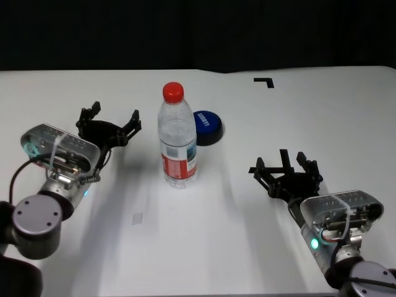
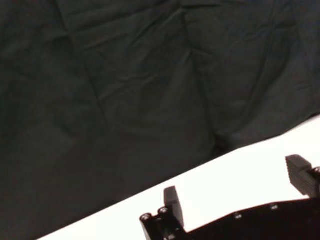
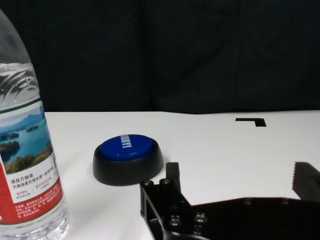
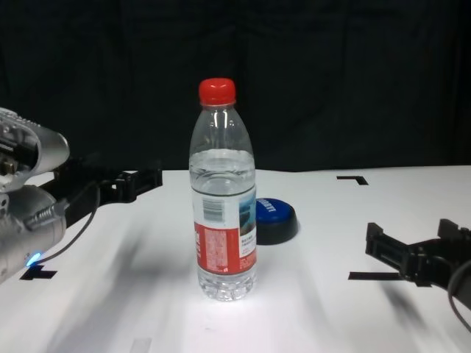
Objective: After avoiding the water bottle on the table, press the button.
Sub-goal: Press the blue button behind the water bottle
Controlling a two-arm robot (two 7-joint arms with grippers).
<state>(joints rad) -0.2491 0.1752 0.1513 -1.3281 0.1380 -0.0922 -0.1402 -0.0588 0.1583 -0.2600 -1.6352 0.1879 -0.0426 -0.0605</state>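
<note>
Right gripper [image 1: 285, 166] nearest, low over the near right of the table [image 1: 204, 253]; fingers spread, holding nothing; in its wrist view both fingertips show, with the button [image 3: 128, 159] beyond them. Left gripper [image 1: 110, 119] over the left side, fingers spread wide, empty; well apart from the bottle. Water bottle [image 1: 177, 137] upright at centre, red cap on. Button just behind the bottle and to its right, partly hidden by it in the chest view; untouched. Black tape mark [image 1: 265, 81] at far right.
</note>
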